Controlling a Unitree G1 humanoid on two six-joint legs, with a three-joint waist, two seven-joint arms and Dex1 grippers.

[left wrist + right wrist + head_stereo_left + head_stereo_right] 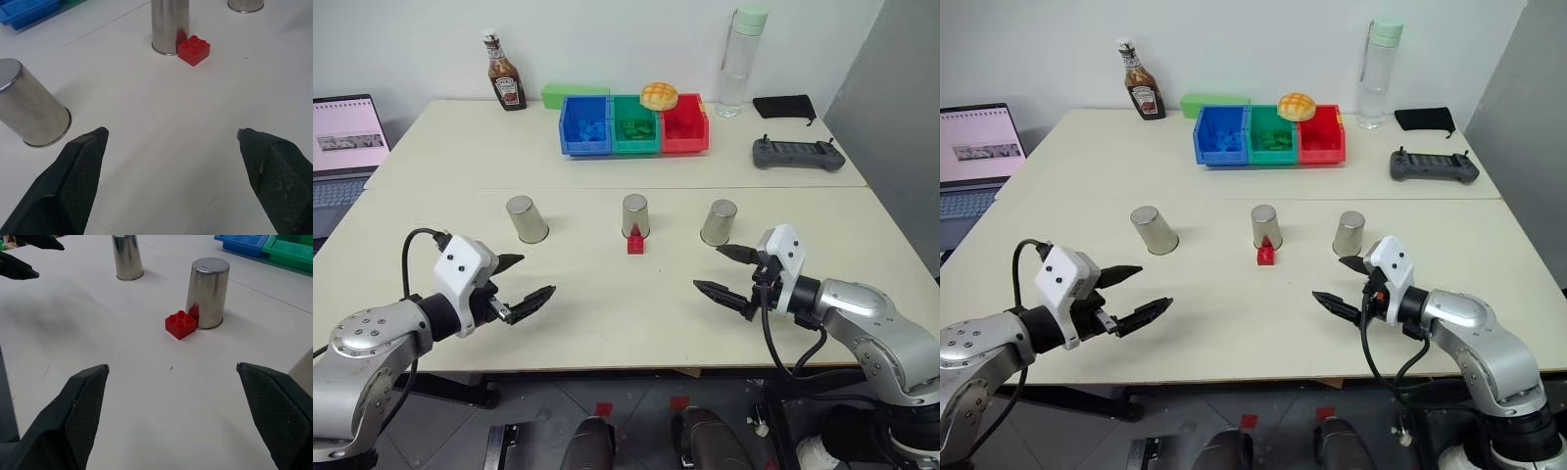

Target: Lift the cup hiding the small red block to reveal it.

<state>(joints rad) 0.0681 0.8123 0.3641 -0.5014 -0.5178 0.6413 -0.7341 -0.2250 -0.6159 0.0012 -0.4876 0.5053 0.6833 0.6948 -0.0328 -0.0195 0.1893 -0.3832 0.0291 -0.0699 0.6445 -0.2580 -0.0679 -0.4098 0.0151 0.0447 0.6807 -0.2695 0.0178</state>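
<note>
Nearest to me, the left pincer (pixel 516 288) hovers above the front part of the bench (pixel 607 313), its two black fingers spread wide with nothing between them. The right pincer (pixel 732 273) hovers at about the same depth on the opposite side, jaws likewise wide apart and empty. Both point inward toward the middle of the bench, well apart from each other.

Beyond them I see three silver cups standing upside down in a row across the bench. The left cup (pixel 526 218) is tilted in appearance and stands just beyond the left pincer. The middle cup (pixel 635 215) stands upright. The right cup (pixel 719 222) stands just beyond the right pincer.

The small red block (pixel 634 242) lies uncovered on the bench surface, on the near side of the middle cup. In the wrist views it sits just beside the rim of that cup, touching it or nearly so; I cannot tell which.

At the far side of the bench I see a blue bin (pixel 584 125), a green bin (pixel 634 124) and a red bin (pixel 684 124) side by side, with a yellow bun-shaped object (pixel 659 95) on top. A ketchup bottle (pixel 505 76) stands to their left, a clear bottle (pixel 742 61) to their right, and a grey controller (pixel 797 153) lies further right. A laptop (pixel 342 147) sits at the left edge.
</note>
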